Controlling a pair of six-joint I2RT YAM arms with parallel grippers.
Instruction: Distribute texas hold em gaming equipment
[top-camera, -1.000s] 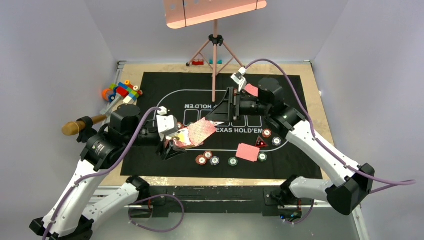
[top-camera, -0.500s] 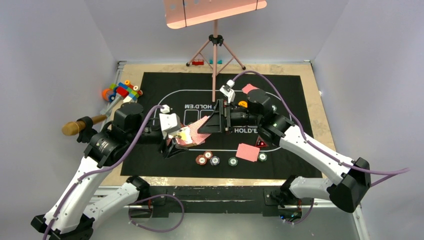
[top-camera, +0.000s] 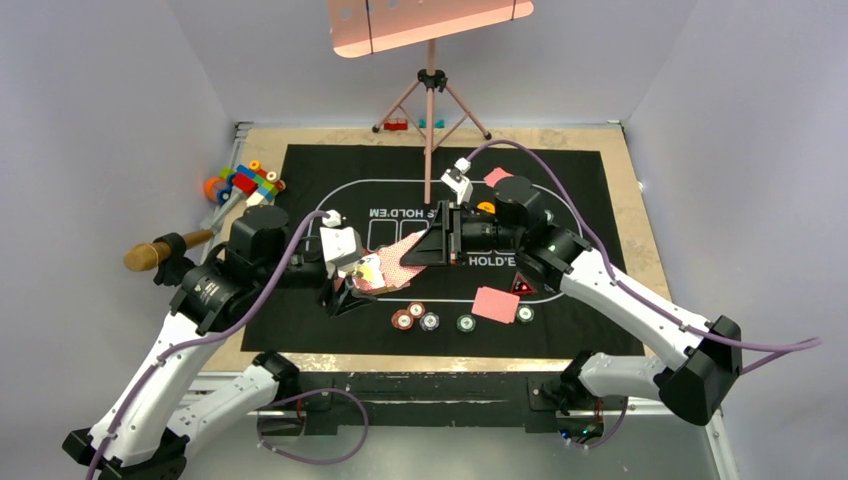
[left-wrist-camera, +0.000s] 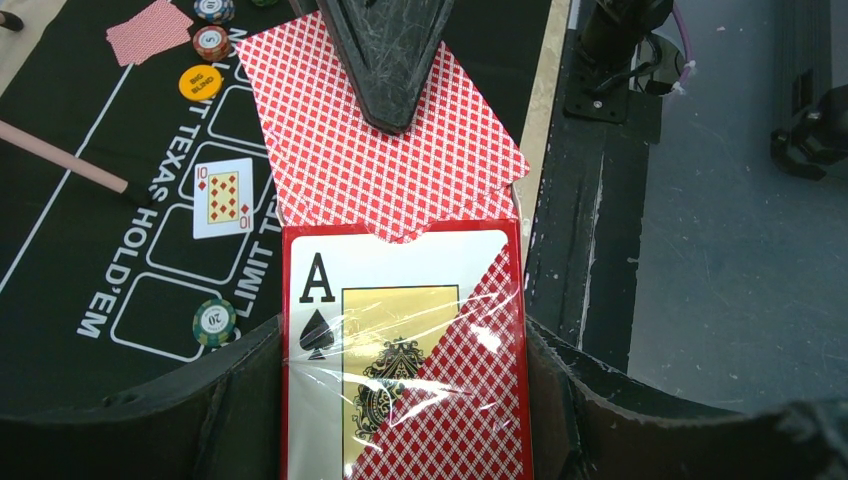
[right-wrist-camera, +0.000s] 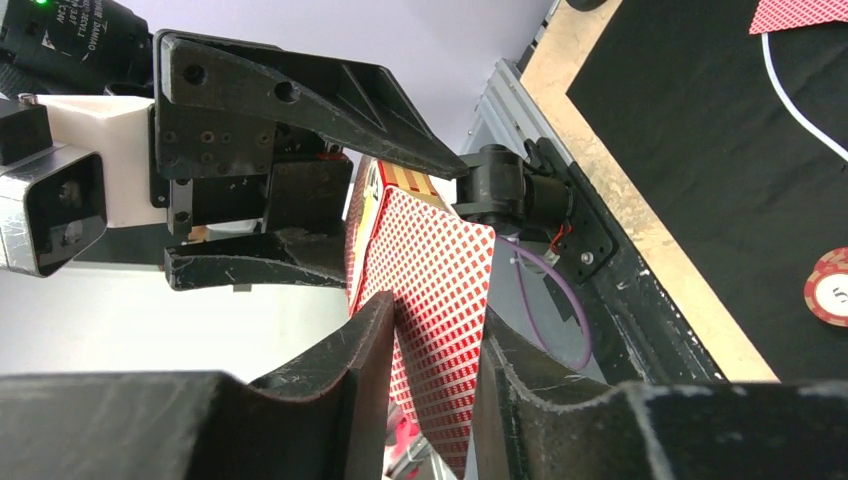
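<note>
face-up ten, seemingly diamonds, left-wrist view only

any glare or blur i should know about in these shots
Left wrist view: bright glare streaks across the plastic wrap of the card box, though its print is readable. Right wrist view: the fingers along the bottom are dark and soft, the cards between them crisper. Top view: soft even light, chips too small to read.
</note>
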